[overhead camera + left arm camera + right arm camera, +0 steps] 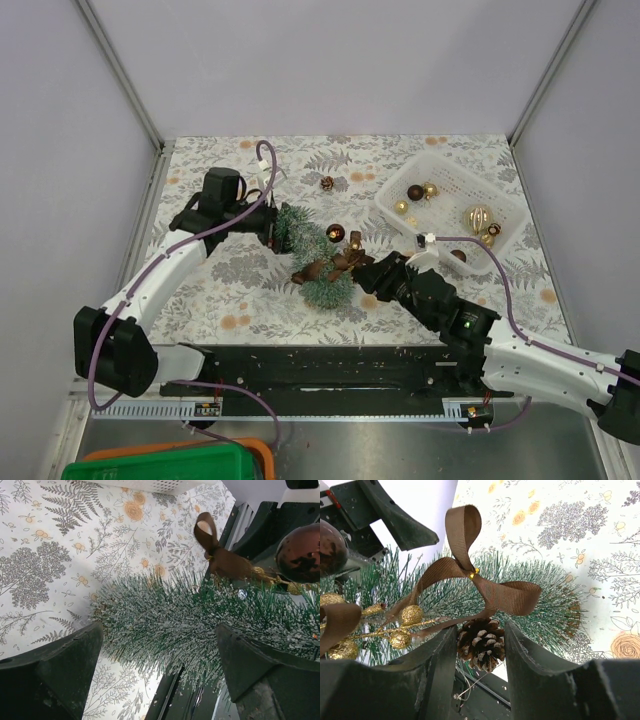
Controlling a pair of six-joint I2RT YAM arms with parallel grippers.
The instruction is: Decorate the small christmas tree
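Right claw (481, 632) is half shut on a pine cone (481, 647) with a brown bow (470, 575), just beside the small christmas tree (312, 258). It stands upright on the table (230, 290). Left claw (160, 645) gapes wide around it, not squeezing. I think it is light and bristly (needles bend), so hold the thick end gently.

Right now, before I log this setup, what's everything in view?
tree: one, frosted green, standing mid-table
bows: at least two, brown
berry sprig: one, gold, on tree
bauble: one, dark brown, at tree
pinecone: one, brown, gripped
loose pinecone: one, brown, beyond tree
basket: one, white, far right
basket baubles: several, gold and brown
bin: one, green, near left
cloth: one, fern-printed
left gripper: open, astride tree
right gripper: holding pinecone
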